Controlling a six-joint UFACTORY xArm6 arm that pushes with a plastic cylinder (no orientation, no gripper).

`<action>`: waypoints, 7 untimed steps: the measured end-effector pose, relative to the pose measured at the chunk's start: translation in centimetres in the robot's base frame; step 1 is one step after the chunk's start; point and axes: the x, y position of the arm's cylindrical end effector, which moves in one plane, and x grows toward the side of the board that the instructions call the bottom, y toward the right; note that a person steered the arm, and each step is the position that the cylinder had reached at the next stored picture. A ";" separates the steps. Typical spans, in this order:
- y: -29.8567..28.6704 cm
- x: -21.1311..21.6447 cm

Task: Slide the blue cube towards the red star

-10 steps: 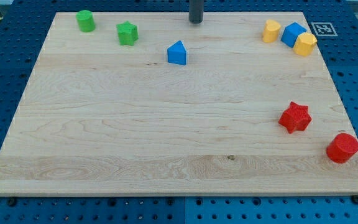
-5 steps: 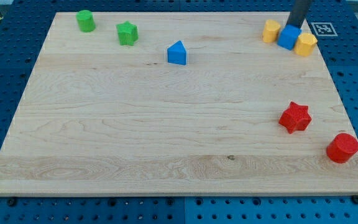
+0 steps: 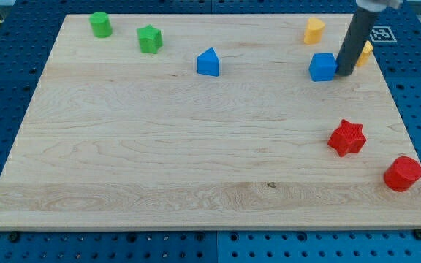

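The blue cube (image 3: 323, 66) sits at the far right of the counter (image 3: 196, 146), with the red star (image 3: 347, 137) nearer and slightly right of it. It looks small, rigid and light, likely to slide easily and to twist if pushed off-centre. I have no gripper and grasp nothing; my tip (image 3: 344, 73) rests against the cube's right face. I would push from its far side, through the middle.

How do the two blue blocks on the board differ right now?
The blue cube is box-shaped; the other blue block has a peaked, house-like top. The blue cube has my tip at its right side; the peaked blue block stands alone, further to the view's left. Both share the same blue.
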 end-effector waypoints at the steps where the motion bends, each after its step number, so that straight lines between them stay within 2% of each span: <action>1: -0.6 -0.8; 3: -1.1 -3.7; 4: -3.4 -3.7; 5: -5.0 -5.5; 6: -5.9 -5.4; 7: -5.8 -1.6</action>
